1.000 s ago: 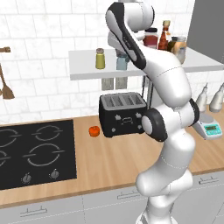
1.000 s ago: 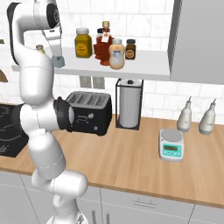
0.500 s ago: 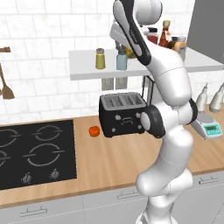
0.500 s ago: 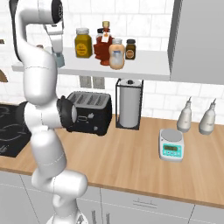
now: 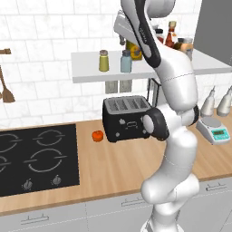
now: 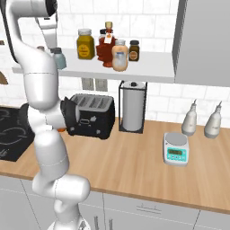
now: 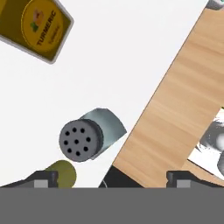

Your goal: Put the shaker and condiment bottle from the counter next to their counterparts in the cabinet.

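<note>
Widest thing first: the long wooden counter (image 5: 113,167) with its black hob (image 5: 36,154), and neither of the task's two items is standing on it. Above it runs the white shelf of the cabinet (image 5: 86,72), and that's where everything has gathered.

The white arm (image 5: 174,86) rears up from the base, past the black toaster (image 5: 127,118), and bends over the shelf so the hand hangs above its left half.

On the shelf's right-hand cluster sits a turmeric jar (image 6: 85,44), then the tall red bottle (image 6: 107,42). Right against that is the squat peach condiment bottle (image 6: 120,55), which looks home already.

Further left, the pale blue shaker (image 5: 126,61) stands upright just beside the yellow-green shaker (image 5: 103,60), apart but close. That looks like the second pairing made.

Now the bit that matters. From the hand's own camera, the shaker's grey holed cap (image 7: 78,141) stares straight back up. So its long axis runs nearly along the line of the hand, leaning a little across the view. The shaker sits below the gripper (image 7: 111,179) and off toward one fingertip (image 7: 43,177), not centred between the two.

The tips are spread wide with nothing between them: hand open, holding nothing. The yellow-green shaker (image 7: 62,171) crowds close to that same tip.

My call: the placing is done, and any retreat wants to go straight up along that axis. A sideways swing could clip either cap.
</note>
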